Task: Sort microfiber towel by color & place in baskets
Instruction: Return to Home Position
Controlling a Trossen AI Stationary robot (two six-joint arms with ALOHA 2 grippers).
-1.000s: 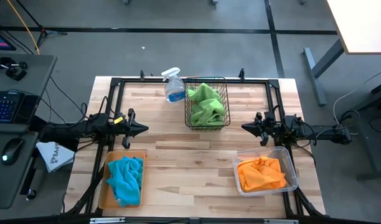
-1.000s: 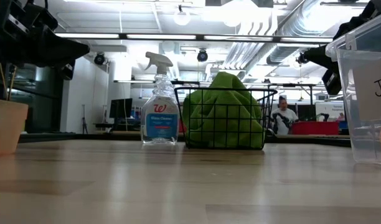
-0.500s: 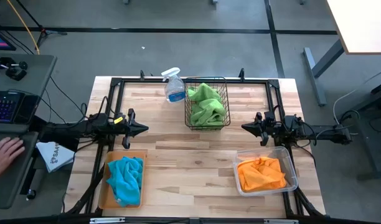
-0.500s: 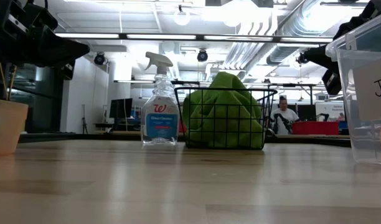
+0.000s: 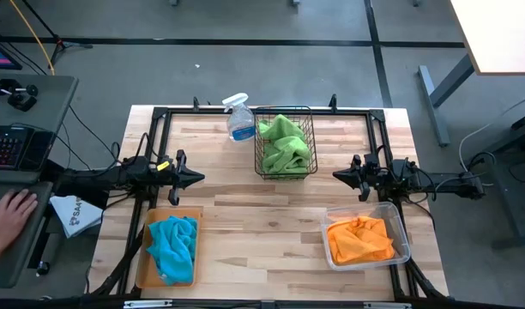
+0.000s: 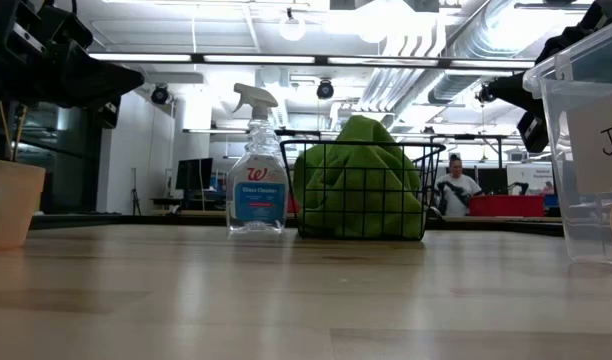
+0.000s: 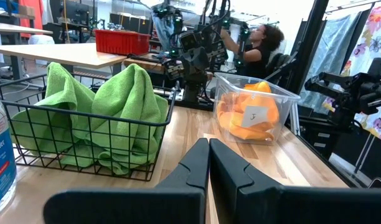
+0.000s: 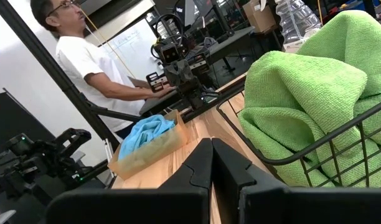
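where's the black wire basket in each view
High view: black wire basket top centre, right of the spray bottle.
Low view: centre, right of that bottle.
Left wrist view: close up, clear bin beyond.
Right wrist view: close up, orange tray beyond.
Shared landmark: green towels heaped inside.

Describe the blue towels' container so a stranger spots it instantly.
Find the wooden table, then its left corner farthest from the spray bottle. The flat orange-brown tray lies there, the only shallow, opaque container, holding turquoise towels.
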